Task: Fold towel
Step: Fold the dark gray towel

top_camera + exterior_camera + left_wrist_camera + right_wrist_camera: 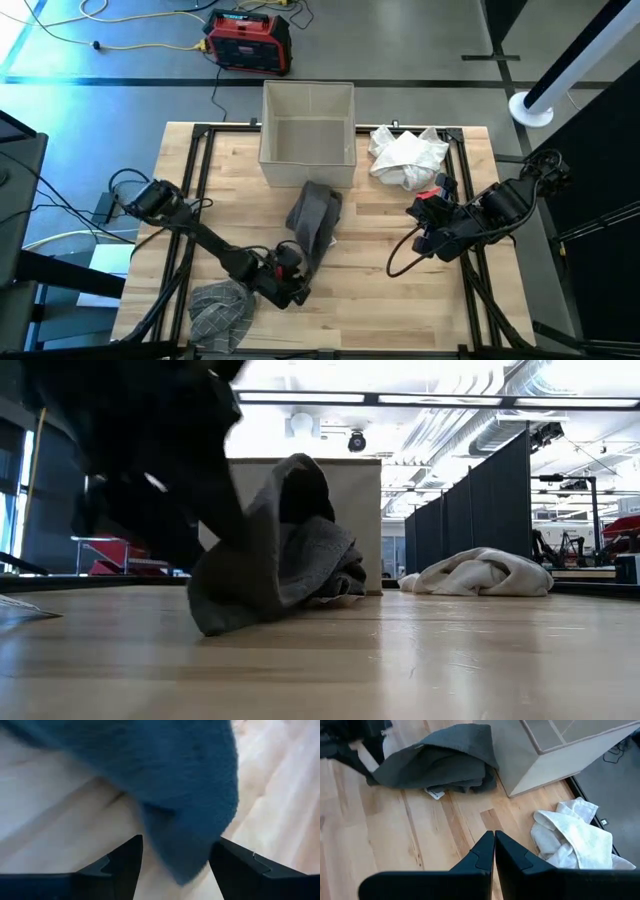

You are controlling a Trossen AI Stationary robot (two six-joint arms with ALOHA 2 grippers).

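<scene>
Centrally, grey towel [314, 220] bunched on table [400, 310], left gripper [290, 272] spread around its near corner, right gripper [425, 225] pressed together, idle at right.

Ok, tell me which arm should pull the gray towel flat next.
Left, probably. The left hand is already at the near end of the gray towel, its fingers apart with towel cloth between them. The right hand is shut and sits apart from the towel, near the white cloth.
</scene>
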